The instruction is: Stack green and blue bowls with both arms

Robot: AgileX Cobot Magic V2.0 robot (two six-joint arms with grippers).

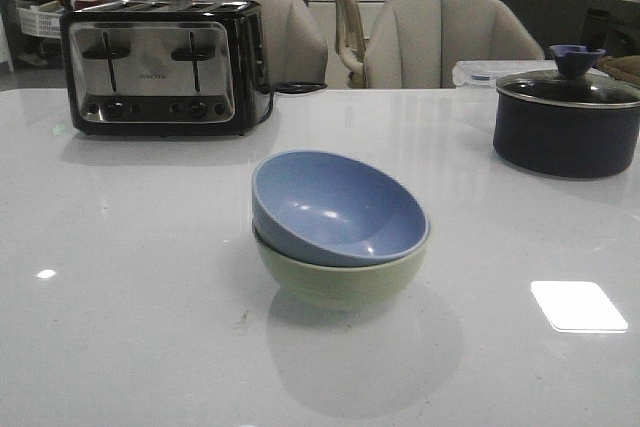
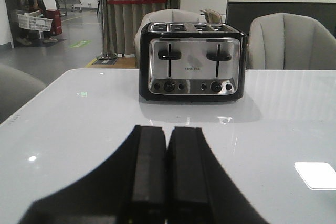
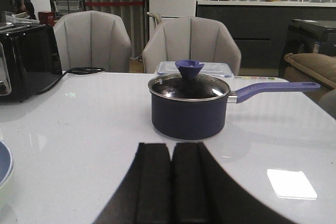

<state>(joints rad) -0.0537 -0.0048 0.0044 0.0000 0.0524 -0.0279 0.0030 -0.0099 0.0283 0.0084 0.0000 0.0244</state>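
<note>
The dusty blue bowl (image 1: 335, 207) sits tilted inside the pale green bowl (image 1: 340, 280) near the middle of the white table (image 1: 130, 347) in the front view. Neither arm shows in the front view. My left gripper (image 2: 167, 129) is shut and empty, low over the table and facing the toaster. My right gripper (image 3: 171, 146) is shut and empty, facing the dark pot; a sliver of the blue bowl (image 3: 3, 165) shows at the edge of the right wrist view.
A black-and-steel toaster (image 1: 160, 69) stands at the back left, also in the left wrist view (image 2: 191, 61). A dark lidded pot (image 1: 566, 117) stands at the back right, with its long handle (image 3: 275, 88). Grey chairs (image 1: 445, 37) stand behind the table.
</note>
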